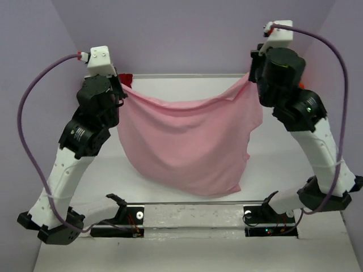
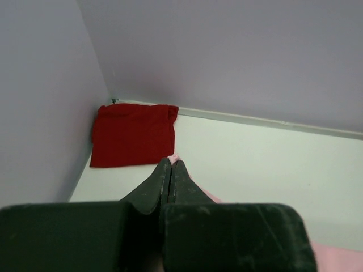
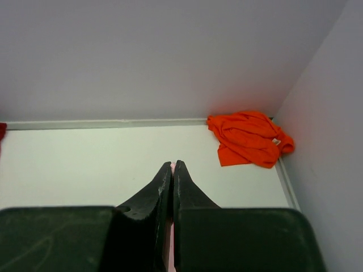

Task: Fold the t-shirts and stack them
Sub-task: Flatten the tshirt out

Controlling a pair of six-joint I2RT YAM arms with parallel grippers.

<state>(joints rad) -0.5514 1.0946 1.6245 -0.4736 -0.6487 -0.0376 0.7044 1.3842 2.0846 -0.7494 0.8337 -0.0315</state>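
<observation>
The left gripper and right gripper, clamped tight on corners of the pink t-shirt, hang it unfolded; the dark red t-shirt lies folded, the orange t-shirt crumpled, nothing stacked.

the left arm stands up from its base at the near left of the pink t-shirt, leans forward and inward, and ends with its wrist at the shirt's far left corner. the right arm mirrors it on the other side, its elbow bent outward and its wrist high at the shirt's far right corner. both wrists sit above the shirt's sagging middle, well apart across its width. in its wrist view the left gripper has its two dark fingers pressed together, with a sliver of pink at the tips. the right gripper is likewise closed, pink showing in the thin seam between its fingers.
</observation>
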